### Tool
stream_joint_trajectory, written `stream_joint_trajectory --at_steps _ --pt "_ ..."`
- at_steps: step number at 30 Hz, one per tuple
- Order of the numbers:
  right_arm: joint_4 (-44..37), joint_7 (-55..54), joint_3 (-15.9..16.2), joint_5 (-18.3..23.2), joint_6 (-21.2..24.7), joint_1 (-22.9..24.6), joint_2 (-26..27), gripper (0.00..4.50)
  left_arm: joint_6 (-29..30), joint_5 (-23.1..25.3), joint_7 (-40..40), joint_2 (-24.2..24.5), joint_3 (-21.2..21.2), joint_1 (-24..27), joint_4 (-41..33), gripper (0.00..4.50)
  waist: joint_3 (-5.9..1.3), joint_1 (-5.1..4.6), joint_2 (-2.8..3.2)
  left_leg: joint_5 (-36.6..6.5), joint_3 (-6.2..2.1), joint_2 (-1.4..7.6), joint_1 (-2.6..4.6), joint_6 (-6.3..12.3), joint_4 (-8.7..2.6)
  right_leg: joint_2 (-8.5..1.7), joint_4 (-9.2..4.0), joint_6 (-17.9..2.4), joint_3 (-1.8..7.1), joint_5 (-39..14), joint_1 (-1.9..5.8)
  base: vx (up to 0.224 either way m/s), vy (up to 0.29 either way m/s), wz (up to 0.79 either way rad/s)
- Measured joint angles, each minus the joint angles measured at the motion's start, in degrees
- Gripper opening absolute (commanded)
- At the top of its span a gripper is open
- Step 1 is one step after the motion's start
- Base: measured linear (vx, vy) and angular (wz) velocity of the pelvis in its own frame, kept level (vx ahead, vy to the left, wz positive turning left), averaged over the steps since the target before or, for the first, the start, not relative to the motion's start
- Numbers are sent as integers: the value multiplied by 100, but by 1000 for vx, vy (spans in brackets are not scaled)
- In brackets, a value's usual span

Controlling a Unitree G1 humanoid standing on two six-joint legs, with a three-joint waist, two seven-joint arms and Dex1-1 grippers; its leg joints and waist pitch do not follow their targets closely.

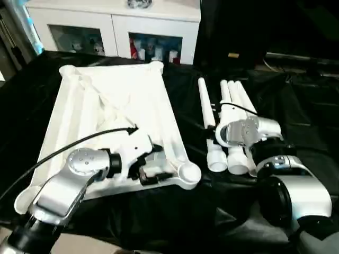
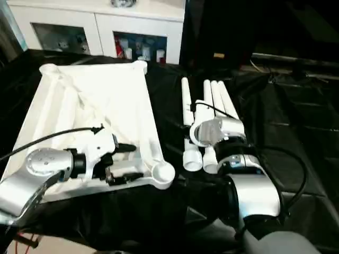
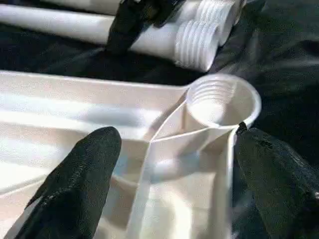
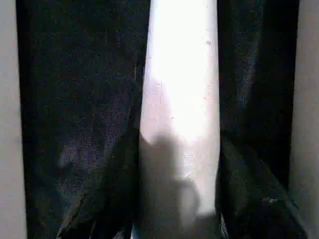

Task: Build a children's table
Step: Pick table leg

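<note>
Left claw (image 3: pixel 169 189): fingers spread wide, holding nothing, over the ribbed underside beside the near corner socket (image 3: pixel 222 102).
Right claw (image 4: pixel 177 199): black fingers flank one smooth white tube leg (image 4: pixel 179 99); grip unconfirmed.
Tabletop (image 1: pixel 122 106): white plastic, underside up, on black-draped counter (image 1: pixel 307 106).
Legs: parallel row right of tabletop.

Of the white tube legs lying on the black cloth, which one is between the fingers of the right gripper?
It is the leftmost leg of the row, under the right gripper; one black finger stands on each side of it. The other legs lie free beside it.
</note>
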Motion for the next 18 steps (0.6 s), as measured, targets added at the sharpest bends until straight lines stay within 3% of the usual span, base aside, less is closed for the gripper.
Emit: stream_joint_trajectory --at_steps 10,17,18 --pt "-1349 592 -125 344 -371 624 38 182 -35 -162 97 -269 107 -68 73 418 18 2 29 1 0 0 0 -1 -2 0 1 0 0 1 -1 0 0 0" --pt "-3403 1801 -409 1517 -313 1321 136 182 241 -829 1124 -1379 1168 -787 656 418 18 24 28 6 0 0 -5 17 -2 0 -2 0 -1 1 -2 0 0 0" --pt "-3777 2061 -414 1706 -277 1508 62 182 388 -1055 1297 -1615 1411 -975 792 418 18 62 27 3 -1 1 -6 25 -1 0 -4 0 -4 1 2 0 0 0"
